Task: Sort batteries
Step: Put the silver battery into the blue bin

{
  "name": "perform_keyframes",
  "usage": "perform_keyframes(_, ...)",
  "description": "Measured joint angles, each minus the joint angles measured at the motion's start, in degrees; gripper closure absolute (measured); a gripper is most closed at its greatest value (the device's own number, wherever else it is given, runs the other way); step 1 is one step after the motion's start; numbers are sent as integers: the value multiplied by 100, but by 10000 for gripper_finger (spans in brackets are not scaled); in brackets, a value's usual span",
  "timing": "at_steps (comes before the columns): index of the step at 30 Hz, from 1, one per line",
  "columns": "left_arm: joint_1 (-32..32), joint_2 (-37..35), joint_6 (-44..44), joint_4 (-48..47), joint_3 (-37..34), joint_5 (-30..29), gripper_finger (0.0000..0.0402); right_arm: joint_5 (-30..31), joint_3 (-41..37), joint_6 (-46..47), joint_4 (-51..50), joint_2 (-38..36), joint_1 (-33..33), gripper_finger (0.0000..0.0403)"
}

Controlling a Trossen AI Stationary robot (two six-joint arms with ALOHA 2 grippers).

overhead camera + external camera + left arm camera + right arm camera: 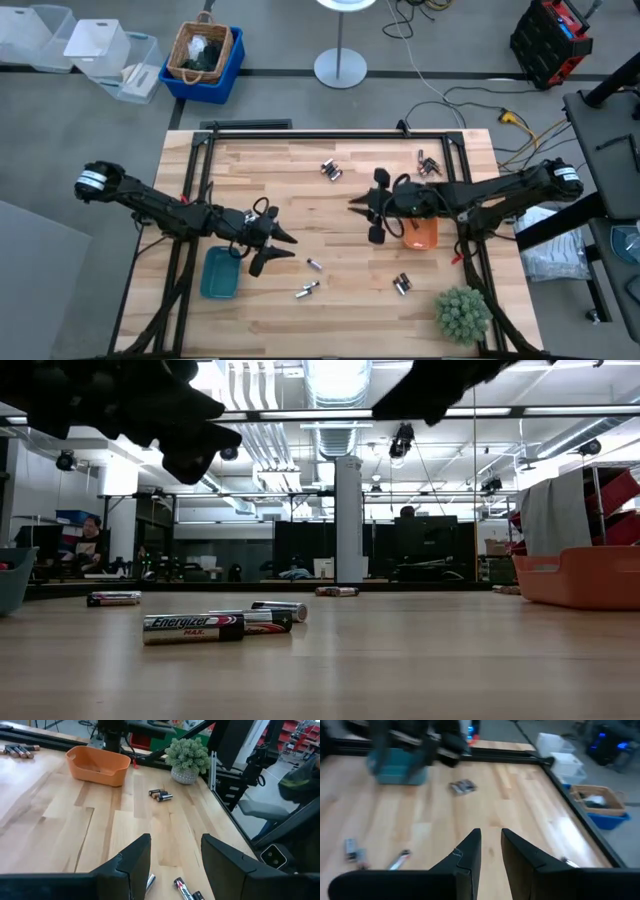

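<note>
Small silvery batteries lie on their sides in scattered clusters on the wooden table: one cluster (331, 170) at the far middle, one (430, 163) at the far right, singles (313, 264) (306, 290) near the middle front, and one cluster (401, 284) at the front right. My left gripper (275, 248) hovers open beside the teal tray (218, 272); three batteries (182, 887) lie on the table just below its fingers. My right gripper (354, 204) hovers over the table's middle, left of the orange tray (422, 235), its fingers (470, 851) a narrow gap apart with nothing between them.
A small potted plant (462, 313) stands at the front right corner. A black frame (330, 133) runs along the table's far edge and sides. Bare wood lies between the two grippers. In the low view the batteries (195, 627) lie near the front.
</note>
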Motion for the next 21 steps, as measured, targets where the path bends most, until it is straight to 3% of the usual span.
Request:
perform_keyframes(7,4,0,758,32,0,-562,247,26,585,417,-980,41,675,335)
perform_keyframes(12,-4,0,970,18,144,-557,247,92,855,935,-1845,43,1018,335)
perform_keyframes(21,-118,283,1214,-764,822,-507,247,94,929,1672,-2479,45,1525,335)
